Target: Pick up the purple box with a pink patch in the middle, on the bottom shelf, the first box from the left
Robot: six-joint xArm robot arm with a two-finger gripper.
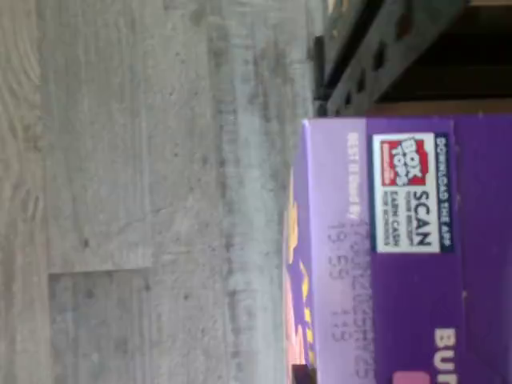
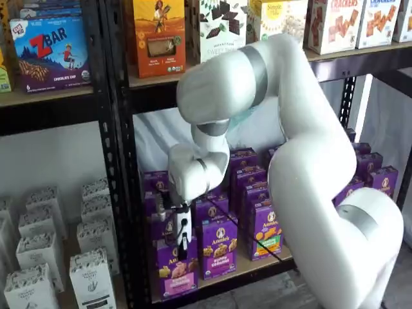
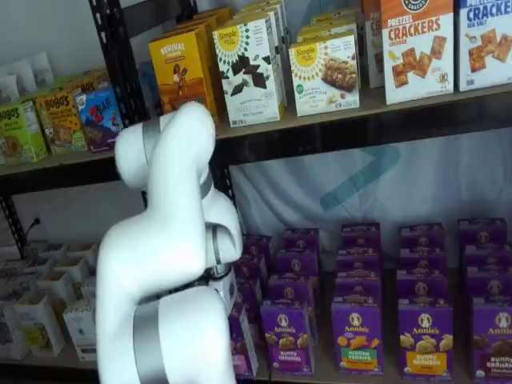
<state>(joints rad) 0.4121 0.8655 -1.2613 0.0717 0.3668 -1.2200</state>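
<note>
End effector (image 2: pixel 183 248) pinches the purple box (image 2: pixel 175 269) — standing upright on the bottom shelf (image 2: pixel 257 269).

White arm (image 3: pixel 172 264) hides front-left purple box (image 3: pixel 242 342) — edge showing.

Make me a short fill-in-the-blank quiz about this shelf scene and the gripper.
1. The gripper is shut on the ___ box.
2. That box stands on the ___ shelf.
3. The patch low on its front is ___.
4. The carton right beside it reads Bunny ___.

Missing words: purple; bottom; pink; Grahams
</note>
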